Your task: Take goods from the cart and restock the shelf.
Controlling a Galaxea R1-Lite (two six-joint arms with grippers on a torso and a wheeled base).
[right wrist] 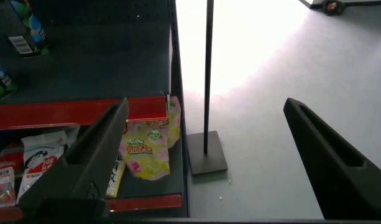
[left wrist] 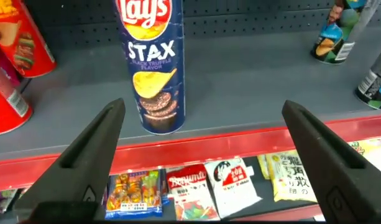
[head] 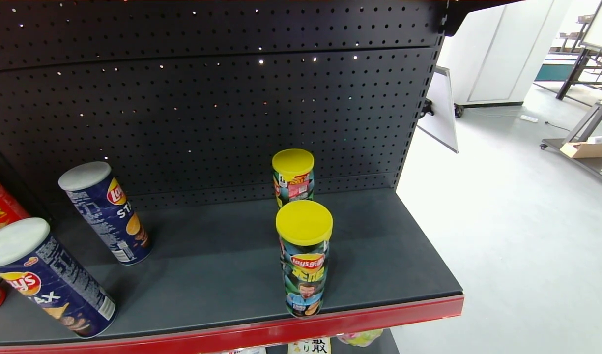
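Observation:
The dark shelf board [head: 217, 260] with a red front lip carries two green chip cans with yellow lids, one at the front [head: 304, 258] and one behind it [head: 293, 177]. Two blue chip cans stand to the left, one near the lip [head: 45, 278] and one farther back [head: 104, 211]. My left gripper [left wrist: 204, 109] is open just in front of the shelf lip, facing the near blue can [left wrist: 151, 62], with nothing between its fingers. Off the shelf's right end, my right gripper [right wrist: 206, 104] is open and empty over the floor.
Red chip cans [left wrist: 16, 56] crowd the shelf's left end. Snack packets [left wrist: 196, 190] lie on the level below the lip. A thin pole on a flat base [right wrist: 206, 152] stands on the floor by the shelf's right end. Open grey floor [head: 517, 236] lies to the right.

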